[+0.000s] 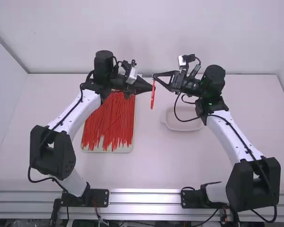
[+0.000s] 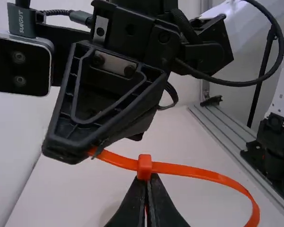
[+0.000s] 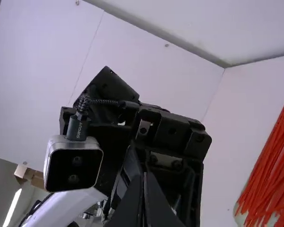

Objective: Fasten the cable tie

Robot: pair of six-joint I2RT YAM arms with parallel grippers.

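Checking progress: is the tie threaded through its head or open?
Threaded, loose: the tie strap runs out both sides of the head at the left tool, leaving a wide loop.

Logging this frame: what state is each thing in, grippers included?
Tie: tail threaded through its head, loop not pulled tight, held off the table.
Left gripper: shut on the tie's head.
Right gripper: shut on the tie's tail.
Spare ties: loose, unfastened, in a pile.
Dish: right way up on the table.
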